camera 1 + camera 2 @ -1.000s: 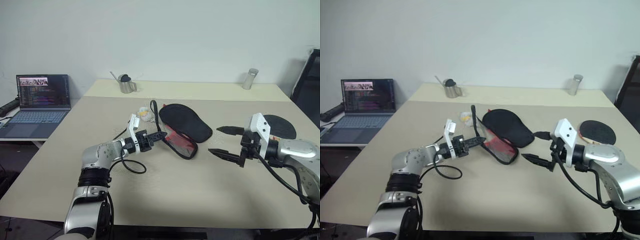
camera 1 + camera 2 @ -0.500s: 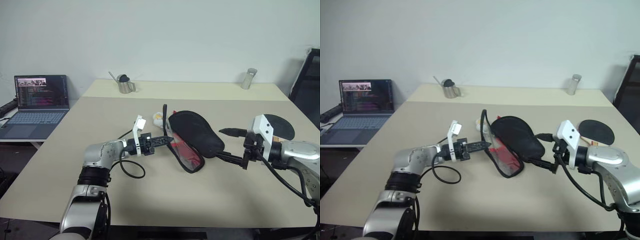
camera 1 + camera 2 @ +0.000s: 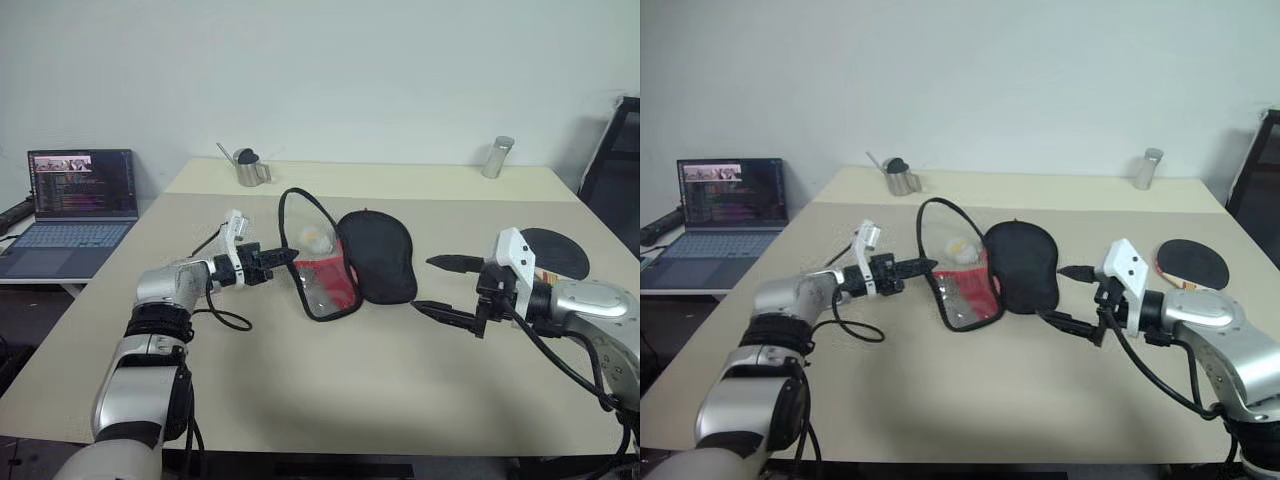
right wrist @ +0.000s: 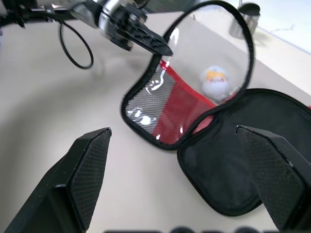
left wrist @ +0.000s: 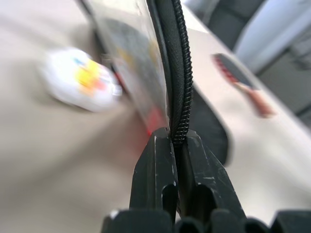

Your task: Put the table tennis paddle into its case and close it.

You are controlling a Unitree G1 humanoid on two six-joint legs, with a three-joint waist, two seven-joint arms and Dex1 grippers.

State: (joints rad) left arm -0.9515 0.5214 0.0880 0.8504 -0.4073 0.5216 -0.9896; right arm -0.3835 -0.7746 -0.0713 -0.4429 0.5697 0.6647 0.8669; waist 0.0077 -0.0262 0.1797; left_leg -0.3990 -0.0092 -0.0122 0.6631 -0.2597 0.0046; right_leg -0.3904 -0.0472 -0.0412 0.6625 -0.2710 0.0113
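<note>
Left eye view: the case (image 3: 375,255) lies open at the bench (image 3: 330,390) centre, its lid raised. The left gripper (image 3: 283,259) has its jaws closed on the zip edge. At 3 o'clock the right gripper (image 3: 432,284) hangs with jaws wide, holding nothing. The paddle (image 3: 555,252) lies at the right edge.

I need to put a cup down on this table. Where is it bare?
Bare: the near half of the table, in front of the case, and the far strip between jug and canister. Crowded: mid-table around the case and both pincers.
</note>
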